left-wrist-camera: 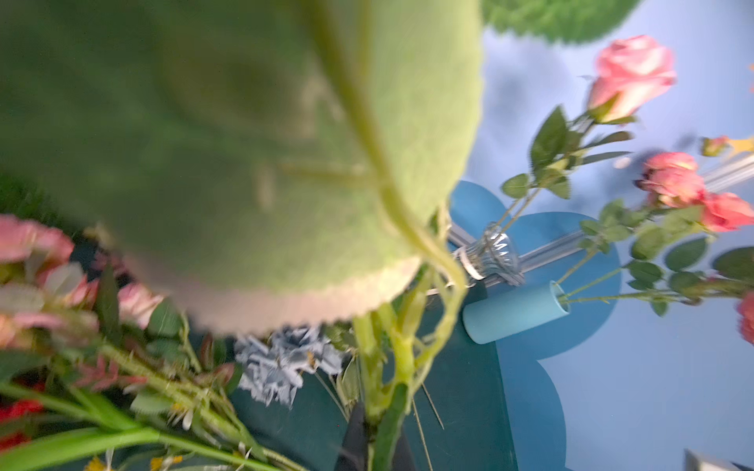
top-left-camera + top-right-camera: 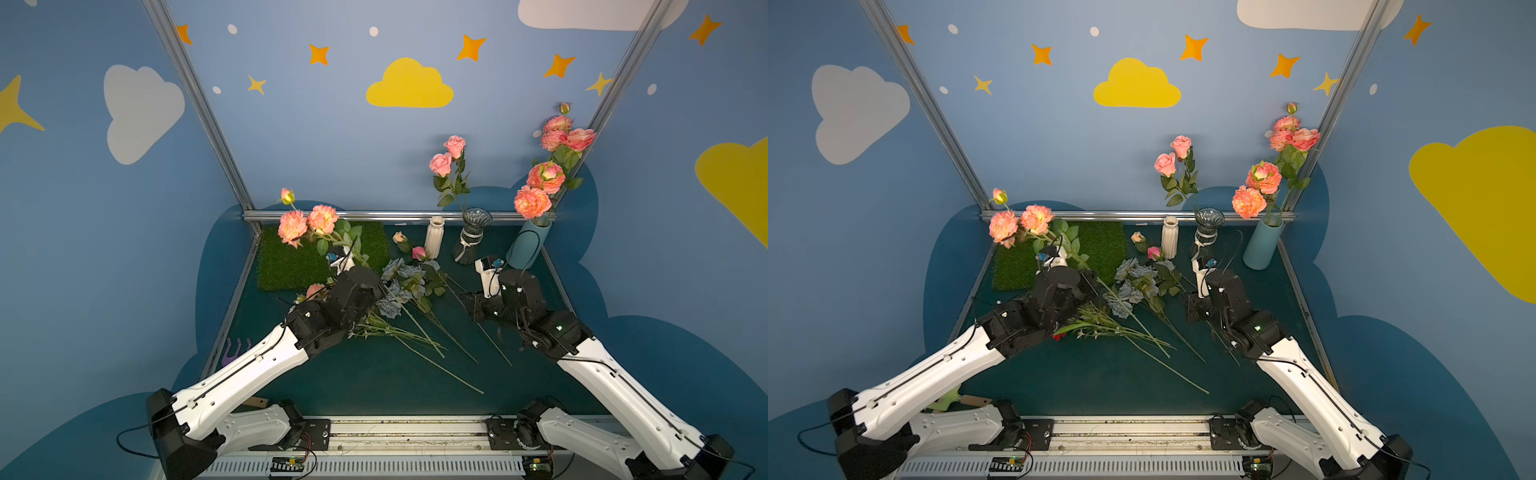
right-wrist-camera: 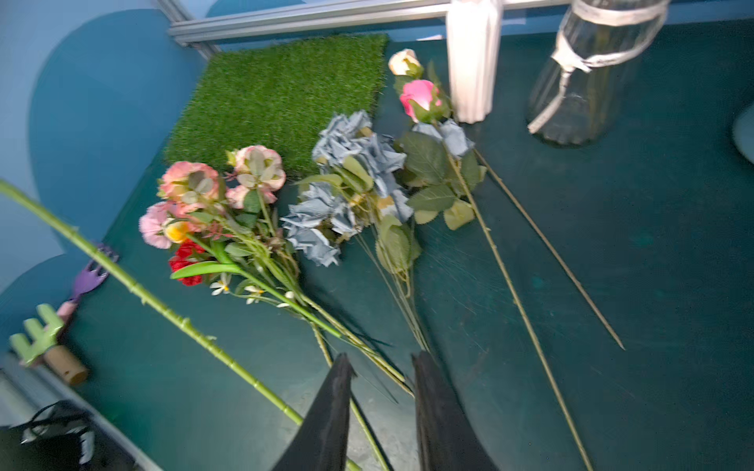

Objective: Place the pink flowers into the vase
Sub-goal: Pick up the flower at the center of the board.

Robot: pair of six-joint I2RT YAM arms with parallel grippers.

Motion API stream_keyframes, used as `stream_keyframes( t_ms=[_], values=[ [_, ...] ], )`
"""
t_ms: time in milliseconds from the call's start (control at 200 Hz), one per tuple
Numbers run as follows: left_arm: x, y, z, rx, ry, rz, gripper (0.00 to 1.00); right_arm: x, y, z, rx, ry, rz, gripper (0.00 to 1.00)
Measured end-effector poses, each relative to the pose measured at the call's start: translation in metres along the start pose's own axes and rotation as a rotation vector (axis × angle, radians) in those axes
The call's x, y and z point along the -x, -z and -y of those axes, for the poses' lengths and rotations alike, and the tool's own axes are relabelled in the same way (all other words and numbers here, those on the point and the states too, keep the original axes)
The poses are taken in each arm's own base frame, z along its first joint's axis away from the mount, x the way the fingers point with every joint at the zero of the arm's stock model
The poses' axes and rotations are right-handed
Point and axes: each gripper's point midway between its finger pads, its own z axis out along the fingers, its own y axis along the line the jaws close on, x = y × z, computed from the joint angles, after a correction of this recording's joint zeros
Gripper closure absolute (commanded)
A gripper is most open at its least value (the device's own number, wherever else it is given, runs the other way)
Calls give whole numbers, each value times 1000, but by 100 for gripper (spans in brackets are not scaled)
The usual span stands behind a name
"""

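My left gripper (image 1: 379,432) is shut on the green stem (image 1: 387,367) of a spray of pink flowers (image 2: 307,222), lifted over the grass mat; a large leaf (image 1: 245,163) fills most of the left wrist view. At the back stand a white ribbed vase (image 2: 434,239), a glass vase (image 2: 473,232) with two pink roses (image 2: 446,156), and a teal vase (image 2: 528,245) with more pink flowers (image 2: 544,176). My right gripper (image 3: 383,367) is open in front of the vases. A thick thorny stem (image 3: 163,306) passes beyond its left finger, not pinched.
A grey-blue rose bunch (image 2: 401,286), a mixed bouquet with red blooms (image 3: 196,228) and a loose pink rosebud (image 2: 419,252) lie mid-table, long thin stems (image 2: 436,365) trailing towards the front. The grass mat (image 2: 291,262) fills the back left corner. Toy garden tools (image 3: 89,277) lie at the left edge.
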Motion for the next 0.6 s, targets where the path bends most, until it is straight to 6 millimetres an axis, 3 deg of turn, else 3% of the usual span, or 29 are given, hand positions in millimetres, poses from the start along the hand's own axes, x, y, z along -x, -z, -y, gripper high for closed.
stream_keyframes(
  t_ms=[65,205,400,596],
  values=[
    [12,2,13,-89,-59,-26,98,8,-3,-19,94,7,2,67],
    [21,2,19,-229,-137,-106,98,33,-12,-64,304,31,-3,66],
    [9,13,35,-449,-191,-253,98,53,-14,-124,561,87,-15,68],
    [-1,27,45,-617,-195,-342,98,52,-10,-161,715,131,-51,68]
  ],
)
